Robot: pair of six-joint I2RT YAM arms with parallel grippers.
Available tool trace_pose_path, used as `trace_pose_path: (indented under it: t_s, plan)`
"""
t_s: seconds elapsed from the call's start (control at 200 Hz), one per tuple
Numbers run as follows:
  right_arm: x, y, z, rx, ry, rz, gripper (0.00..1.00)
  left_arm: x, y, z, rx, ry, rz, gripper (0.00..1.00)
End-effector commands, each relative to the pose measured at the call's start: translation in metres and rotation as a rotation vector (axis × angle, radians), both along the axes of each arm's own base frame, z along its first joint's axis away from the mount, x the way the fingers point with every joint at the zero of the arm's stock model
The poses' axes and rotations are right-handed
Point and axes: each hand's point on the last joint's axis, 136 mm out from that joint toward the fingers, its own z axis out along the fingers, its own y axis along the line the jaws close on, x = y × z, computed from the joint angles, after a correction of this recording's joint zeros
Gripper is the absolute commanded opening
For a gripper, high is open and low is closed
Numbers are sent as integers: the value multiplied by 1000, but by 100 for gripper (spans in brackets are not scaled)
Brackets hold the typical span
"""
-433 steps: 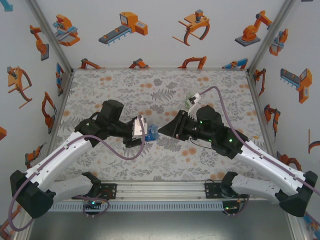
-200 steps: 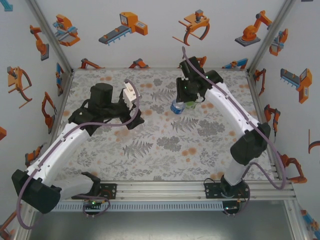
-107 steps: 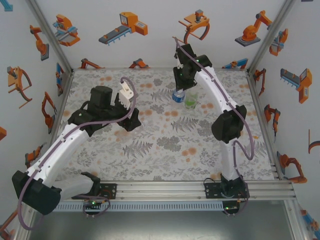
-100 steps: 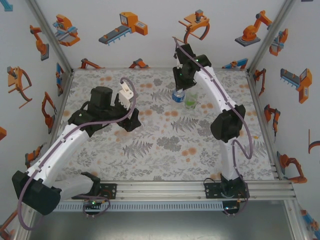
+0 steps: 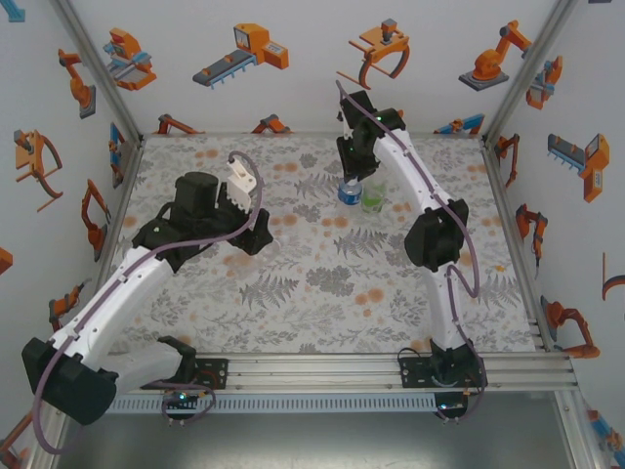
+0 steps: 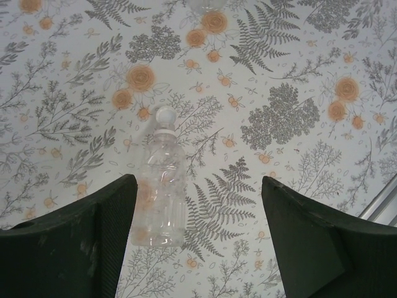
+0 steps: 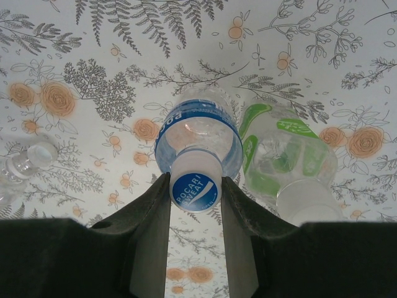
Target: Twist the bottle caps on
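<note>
My right fingers (image 7: pixel 149 242) clamp the cap (image 7: pixel 195 192) of the blue-label bottle (image 7: pixel 198 130), so letting go of it seems next; my left fingers (image 6: pixel 108 233) gape above the clear bottle (image 6: pixel 160 192).

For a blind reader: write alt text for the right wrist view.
The right gripper pinches the white cap of a blue-labelled bottle, seen from above. A capped green-labelled bottle stands close on its right; a clear bottle sits at the left edge, on a floral table.
</note>
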Motion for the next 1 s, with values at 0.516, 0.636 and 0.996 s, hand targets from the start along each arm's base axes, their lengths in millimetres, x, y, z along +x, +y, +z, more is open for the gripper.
trace_pose_path:
  t_s: [0.516,0.636,0.996]
  plan:
    - [-4,5,44,80,-55,4,47,0,31,-44,185,95,98,80]
    - [-12,5,64,115,-77,1,47,4,35,-64,240,177,112,81]
    - [-55,11,100,261,-97,26,47,29,41,-125,289,432,178,84]
